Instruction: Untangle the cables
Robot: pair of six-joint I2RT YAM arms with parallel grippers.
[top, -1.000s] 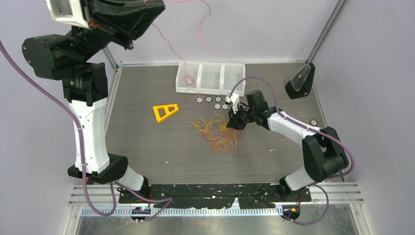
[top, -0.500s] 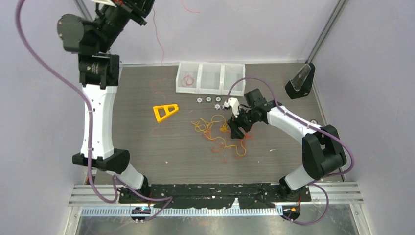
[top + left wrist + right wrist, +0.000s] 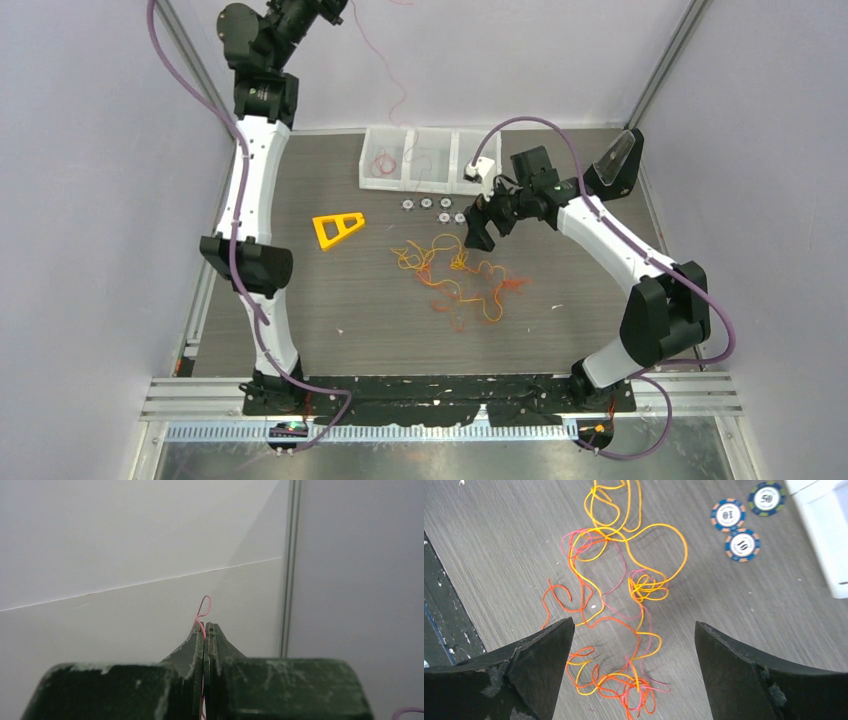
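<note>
The tangle of yellow, orange and pink cables (image 3: 619, 605) lies on the table (image 3: 300, 290) directly beneath the right claw (image 3: 633, 624). That claw is released, its jaws wide apart and holding nothing. A separate thin red cable (image 3: 202, 611) is pinched in the clenched left claw (image 3: 206, 626), which is held high by the back wall. From that claw the cable hangs over the middle compartment of the clear three-part tray (image 3: 411, 158), and a red coil (image 3: 383, 162) lies in the left one. Poker chips (image 3: 742, 545) lie between the right claw and the tray. A yellow triangular frame (image 3: 337, 228) sits well to the right claw's left.
</note>
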